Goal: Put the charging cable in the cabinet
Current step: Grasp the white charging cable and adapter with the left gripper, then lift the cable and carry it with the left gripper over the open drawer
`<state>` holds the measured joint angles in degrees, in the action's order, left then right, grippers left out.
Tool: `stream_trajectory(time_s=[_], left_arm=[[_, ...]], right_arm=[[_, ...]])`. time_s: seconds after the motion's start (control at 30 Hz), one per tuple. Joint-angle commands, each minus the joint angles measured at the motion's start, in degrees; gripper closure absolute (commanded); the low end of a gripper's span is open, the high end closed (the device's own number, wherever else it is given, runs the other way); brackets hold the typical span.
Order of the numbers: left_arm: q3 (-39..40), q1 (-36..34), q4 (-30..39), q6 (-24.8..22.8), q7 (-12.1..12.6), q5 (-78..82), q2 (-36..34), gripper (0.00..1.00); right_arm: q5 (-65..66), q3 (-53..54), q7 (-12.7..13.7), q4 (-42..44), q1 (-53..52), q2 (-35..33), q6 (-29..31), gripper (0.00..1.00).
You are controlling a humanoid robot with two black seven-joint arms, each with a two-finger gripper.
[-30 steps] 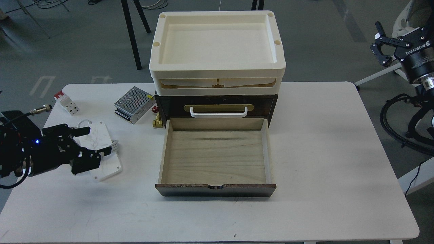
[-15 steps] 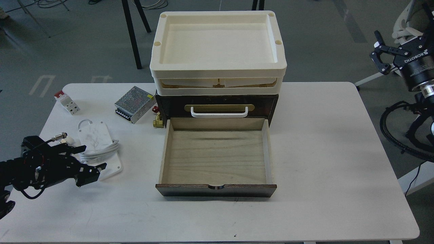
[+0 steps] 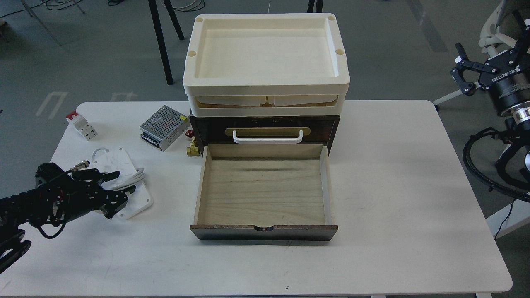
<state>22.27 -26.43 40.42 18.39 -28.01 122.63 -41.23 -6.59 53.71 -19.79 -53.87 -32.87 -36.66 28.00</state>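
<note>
Charging cable (image 3: 124, 182) lies flat on the bench (image 3: 393, 186) at the left, well left of the cabinet (image 3: 265, 128), whose light-wood drawer (image 3: 263, 194) is pulled out and shows nothing inside. The left end effector (image 3: 118, 188) sits at the cable's near-left edge, fingers partly closed and straddling the white block where the cord wraps its middle; from this view it's unclear whether either finger actually touches it. The block's long axis runs from far-left to near-right, slightly diagonal to the bench edge, so the fingers look set to close roughly along its length, across the wrapped cord (reasonable for a pinch, judging by the overlap). The drawer lies to the right of the cable and slightly nearer the robot, so the carry is a short rightward traverse once lifted. The right end effector (image 3: 466, 68) is off the bench at far right, raised, fingers apart, holding nothing, far from the cable; the left arm is clearly the one to use. Readable text: "ROBOTIQ" on the right wrist, upside down. The mesh-covered power supply (image 3: 162, 127) beside the cabinet shows no legible label; the cream trays (image 3: 265, 82) carry no markings.
</note>
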Motion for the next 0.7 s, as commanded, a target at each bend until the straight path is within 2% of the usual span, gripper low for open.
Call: stream_trajectory(time_s=[0.0,0.17,0.23,0.33,0.4,0.6,0.67], left_arm=[[-0.1,0.2,0.0,0.2,0.0,-0.5,0.0,1.0],[-0.1,0.2,0.8,7.3,0.0,-2.3,0.2,1.0],[-0.4,0.0,1.8,7.5,0.0,-3.3,-0.4,1.0],[-0.2,0.0,7.0,7.0,0.0,-6.9,-3.2,1.0],[-0.4,0.2,15.5,5.8,0.0,-11.6,-9.9,1.0],[0.2,0.9,48.0,-4.8,0.0,-31.6,-32.7,1.0],[0.5,0.4,55.4,-6.4,0.0,-37.4,-36.7,1.0]], right_arm=[[0.0,0.3,-0.1,0.1,0.3,0.0,0.0,0.0],[0.0,0.4,-0.1,0.1,0.4,0.0,0.0,0.0],[0.0,0.4,-0.1,0.2,0.5,0.0,0.0,0.0],[0.0,0.4,-0.1,0.4,0.5,-0.1,0.0,0.0],[0.0,0.4,-0.1,0.6,0.5,-0.2,0.0,0.0],[0.1,0.7,0.0,1.7,0.5,-0.2,0.0,0.0],[0.1,0.7,-0.1,2.2,0.5,-0.2,0.0,0.0]])
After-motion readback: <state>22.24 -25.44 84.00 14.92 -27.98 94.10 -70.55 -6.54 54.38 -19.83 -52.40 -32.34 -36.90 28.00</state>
